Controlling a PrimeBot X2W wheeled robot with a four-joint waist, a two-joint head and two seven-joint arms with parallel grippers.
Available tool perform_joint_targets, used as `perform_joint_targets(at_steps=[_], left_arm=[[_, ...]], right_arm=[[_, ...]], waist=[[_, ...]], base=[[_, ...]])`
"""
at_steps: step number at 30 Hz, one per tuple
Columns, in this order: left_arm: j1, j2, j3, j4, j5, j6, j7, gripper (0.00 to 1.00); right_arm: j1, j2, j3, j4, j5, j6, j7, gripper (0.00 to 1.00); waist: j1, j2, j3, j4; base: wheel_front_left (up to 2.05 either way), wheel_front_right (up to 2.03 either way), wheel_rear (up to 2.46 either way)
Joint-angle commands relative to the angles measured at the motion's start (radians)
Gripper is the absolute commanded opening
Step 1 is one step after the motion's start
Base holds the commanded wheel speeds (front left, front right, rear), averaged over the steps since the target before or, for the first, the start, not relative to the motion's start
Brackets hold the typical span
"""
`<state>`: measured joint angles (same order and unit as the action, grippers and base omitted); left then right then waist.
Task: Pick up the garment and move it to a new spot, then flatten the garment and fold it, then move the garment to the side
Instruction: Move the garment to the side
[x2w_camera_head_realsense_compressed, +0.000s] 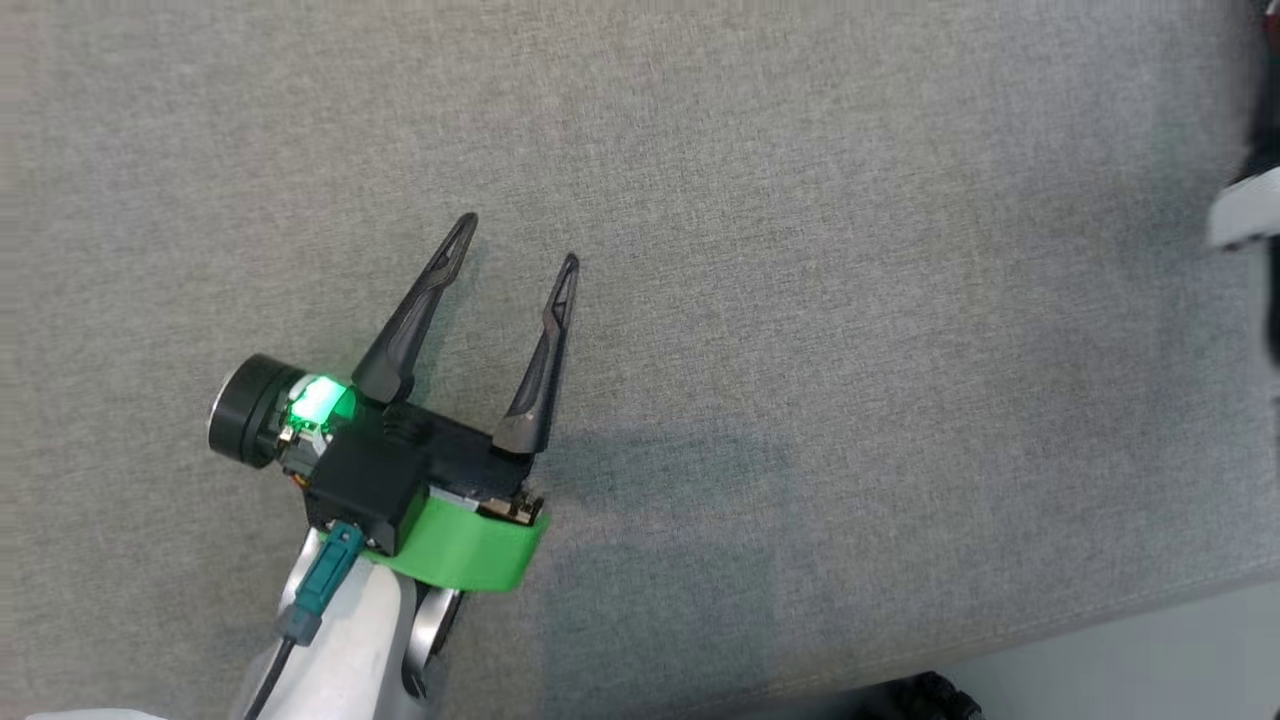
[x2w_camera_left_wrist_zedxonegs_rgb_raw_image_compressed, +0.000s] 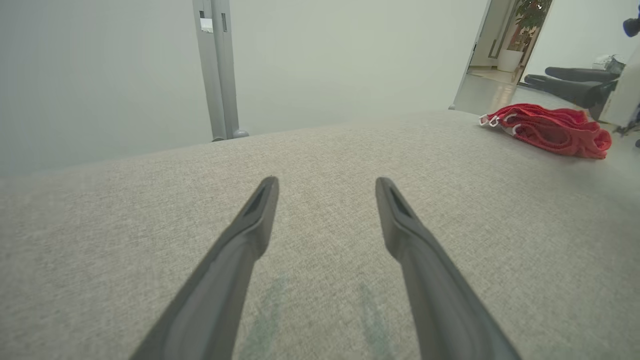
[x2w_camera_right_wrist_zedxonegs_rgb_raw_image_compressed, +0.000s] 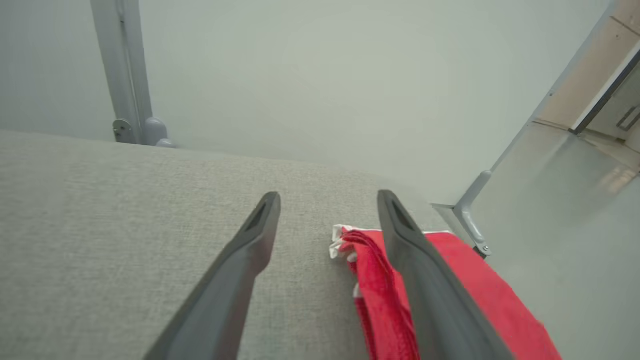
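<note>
One grey fabric-covered table (x2w_camera_head_realsense_compressed: 900, 300) spreads beneath both arms. Toward its far right corner, close to the edge, lies the red garment (x2w_camera_left_wrist_zedxonegs_rgb_raw_image_compressed: 550, 131), folded into a flat bundle with white trim showing at one end. The left claw (x2w_camera_head_realsense_compressed: 518, 241) hovers over bare cloth, well apart from the garment, its fingers spread wide and grasping nothing. The right claw (x2w_camera_right_wrist_zedxonegs_rgb_raw_image_compressed: 328, 196) sits over the garment's trimmed end, likewise spread and empty. One finger crosses in front of the red fabric, the other over bare table; whether either touches the garment I cannot tell.
</note>
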<state>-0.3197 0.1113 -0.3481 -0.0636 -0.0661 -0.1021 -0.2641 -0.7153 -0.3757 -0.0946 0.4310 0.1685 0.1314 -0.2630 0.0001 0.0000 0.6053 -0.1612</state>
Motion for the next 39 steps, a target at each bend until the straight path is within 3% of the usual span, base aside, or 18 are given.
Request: perform_joint_targets(at_steps=[1,7,15,25,32,39], left_arm=[[0.016,0.001,0.007,0.002,-0.008,0.007,0.001,1.0],[0.089,-0.036,0.086,0.063,-0.069,0.048,0.001,1.0],[0.18,-0.057,0.181,0.159,-0.135,0.08,0.001,1.0],[0.309,-0.061,0.215,0.148,-0.195,0.117,0.001,1.0],[0.383,-0.06,0.199,0.091,-0.132,0.069,0.001,1.0],[0.445,-0.06,0.182,0.071,-0.099,0.048,0.001,1.0]], right_arm=[[0.02,0.005,0.008,-0.001,0.01,-0.001,-0.004,1.0],[0.147,0.06,0.19,-0.008,0.129,-0.001,-0.004,1.0],[0.31,0.139,0.292,-0.08,0.14,-0.001,-0.004,1.0],[0.552,0.231,0.22,-0.294,0.021,-0.001,-0.004,1.0],[0.688,0.275,0.168,-0.369,-0.028,-0.001,-0.004,1.0],[0.799,0.302,0.134,-0.36,-0.039,-0.001,-0.004,1.0]], waist=[[-0.0001,0.0,-0.081,0.041],[-0.0001,0.0,-0.202,0.096],[-0.0001,0.0,-0.368,0.149],[-0.0001,0.0,-0.543,0.17],[-0.0001,0.0,-0.598,0.163],[-0.0001,0.0,-0.633,0.16]], base=[[0.0,0.0,0.0],[0.0,0.0,0.0],[0.0,0.0,0.0],[0.0,0.0,0.0],[0.0,0.0,0.0],[0.0,0.0,0.0]])
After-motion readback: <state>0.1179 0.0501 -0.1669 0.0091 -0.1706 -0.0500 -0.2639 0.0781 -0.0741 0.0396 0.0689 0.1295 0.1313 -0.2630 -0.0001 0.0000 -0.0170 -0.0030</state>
